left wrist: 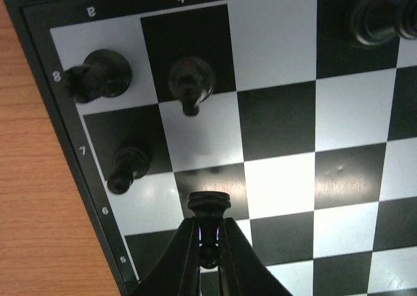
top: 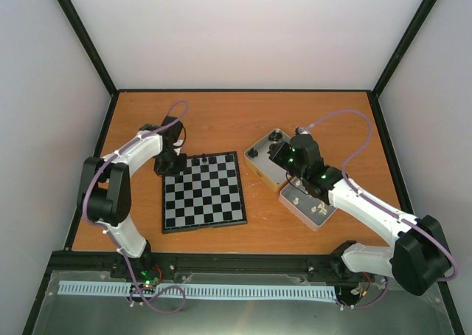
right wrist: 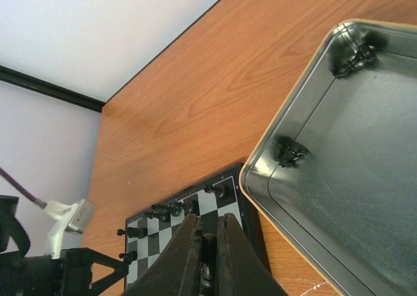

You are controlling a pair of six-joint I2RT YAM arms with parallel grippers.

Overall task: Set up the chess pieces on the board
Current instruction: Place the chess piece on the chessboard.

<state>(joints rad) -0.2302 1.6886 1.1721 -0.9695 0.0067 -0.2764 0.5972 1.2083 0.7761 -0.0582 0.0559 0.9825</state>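
Observation:
The board (top: 203,192) lies at the table's middle. In the left wrist view its corner (left wrist: 280,113) carries black chess pieces: one on the corner square (left wrist: 98,75), one beside it (left wrist: 191,82), one a row down (left wrist: 128,165), another at the top right (left wrist: 374,15). My left gripper (left wrist: 208,229) hovers over this corner, shut on a black piece (left wrist: 208,203) held by its stem. My right gripper (right wrist: 207,229) is raised between the board (right wrist: 225,208) and a tin, shut on a black piece (right wrist: 207,262). From above, the left gripper (top: 171,167) is at the board's far-left corner and the right gripper (top: 284,158) is over the tins.
Right of the board stand two shallow metal tins: a gold-rimmed one (top: 259,165) further back, and a nearer one (top: 299,211) with pale pieces. The tin in the right wrist view (right wrist: 365,198) holds two black pieces (right wrist: 355,58) (right wrist: 293,154) at its far wall.

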